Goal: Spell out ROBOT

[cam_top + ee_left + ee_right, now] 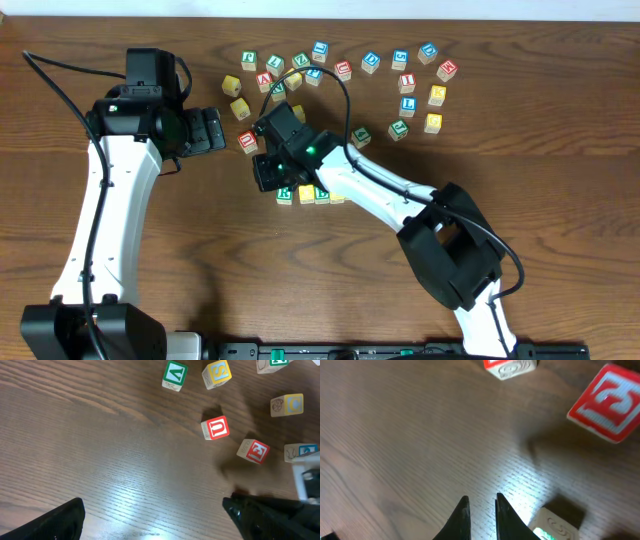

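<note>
A short row of letter blocks (pixel 306 194) lies mid-table, starting with a green-lettered block (pixel 285 195). My right gripper (pixel 266 170) hovers just left of and above this row. In the right wrist view its fingers (pixel 482 512) are nearly together with nothing between them, and a green-lettered block (pixel 554 523) lies to their right. A red block (pixel 605 402) sits further off. My left gripper (pixel 220 130) is wide open and empty over bare wood (pixel 155 520). It faces a red U block (pixel 215 428) and a red E block (pixel 254 451).
Several loose letter blocks lie scattered along the back of the table (pixel 370 65). A green A block (pixel 174 375) and a yellow S block (pixel 216 372) are among them. A red block (pixel 247 140) lies between the two grippers. The right arm (pixel 400 195) stretches across the middle.
</note>
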`<state>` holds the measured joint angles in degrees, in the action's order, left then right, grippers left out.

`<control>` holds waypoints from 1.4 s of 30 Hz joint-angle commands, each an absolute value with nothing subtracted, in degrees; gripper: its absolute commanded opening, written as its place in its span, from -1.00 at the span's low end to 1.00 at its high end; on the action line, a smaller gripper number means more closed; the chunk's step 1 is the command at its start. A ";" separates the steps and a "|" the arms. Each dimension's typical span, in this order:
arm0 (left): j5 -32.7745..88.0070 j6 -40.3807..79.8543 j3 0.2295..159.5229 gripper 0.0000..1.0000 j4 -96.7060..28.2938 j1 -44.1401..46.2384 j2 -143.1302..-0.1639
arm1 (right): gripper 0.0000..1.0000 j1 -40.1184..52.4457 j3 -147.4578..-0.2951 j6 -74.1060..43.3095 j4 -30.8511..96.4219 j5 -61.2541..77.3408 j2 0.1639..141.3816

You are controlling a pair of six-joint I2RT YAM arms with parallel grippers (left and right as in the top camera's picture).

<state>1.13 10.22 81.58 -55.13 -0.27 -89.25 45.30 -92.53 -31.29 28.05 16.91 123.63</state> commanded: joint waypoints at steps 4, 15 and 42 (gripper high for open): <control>0.58 9.45 82.63 0.95 -55.24 -0.36 -88.95 | -0.78 46.54 -92.95 -33.08 30.24 16.43 125.49; 0.60 9.45 82.63 0.95 -55.24 -0.36 -88.95 | -0.79 46.52 -92.97 -34.26 35.51 13.06 125.49; 0.58 9.45 82.63 0.95 -55.24 -0.36 -88.95 | -0.84 40.80 -93.01 -43.22 42.92 8.36 125.47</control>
